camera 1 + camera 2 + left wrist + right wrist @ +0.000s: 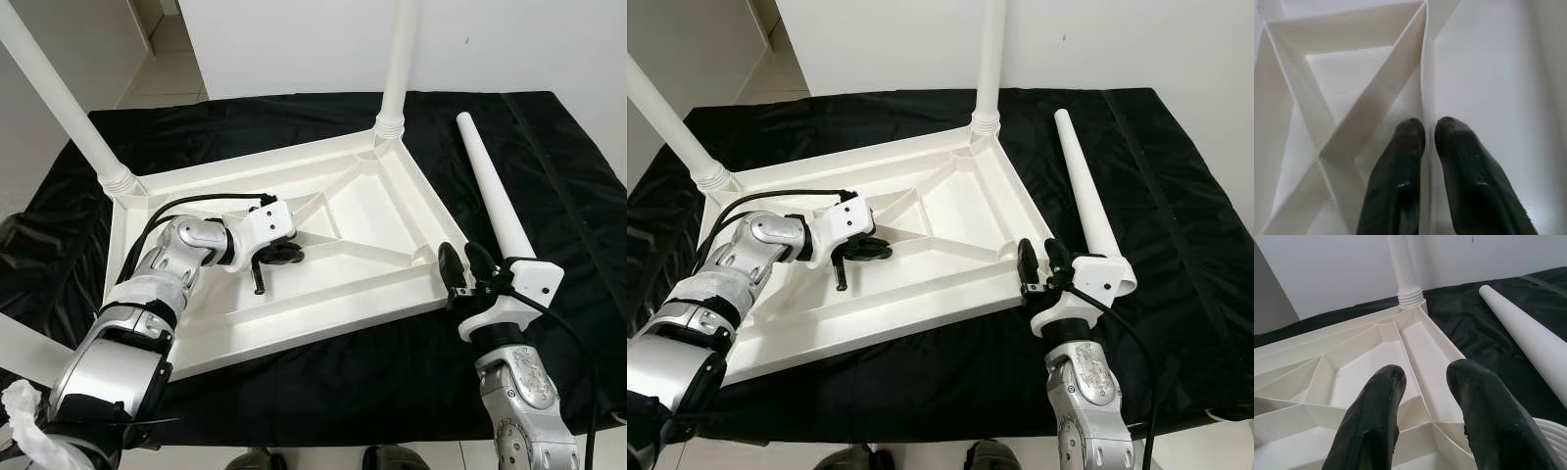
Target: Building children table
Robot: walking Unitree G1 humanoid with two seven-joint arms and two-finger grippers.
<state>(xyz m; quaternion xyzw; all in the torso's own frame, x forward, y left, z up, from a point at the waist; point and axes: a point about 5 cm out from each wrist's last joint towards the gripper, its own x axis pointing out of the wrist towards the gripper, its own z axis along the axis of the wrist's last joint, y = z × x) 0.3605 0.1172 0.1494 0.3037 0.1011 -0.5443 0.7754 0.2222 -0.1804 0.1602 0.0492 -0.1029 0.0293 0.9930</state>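
White plastic tabletop (294, 284) upside down on black-draped table (549, 157). Loose white leg (495, 191) lies pointing toward far edge. Left tool (1422, 142) clamps a rib; right tool (1425, 382) open at near corner.

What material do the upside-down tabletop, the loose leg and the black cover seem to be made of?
Tabletop: likely moulded white plastic, smooth with a slight sheen, thin stiffening ribs underneath.
Loose leg: seemingly the same white plastic, matte and tapered.
Black cover: thin sheet, fabric or plastic film, wrinkled with glossy creases.
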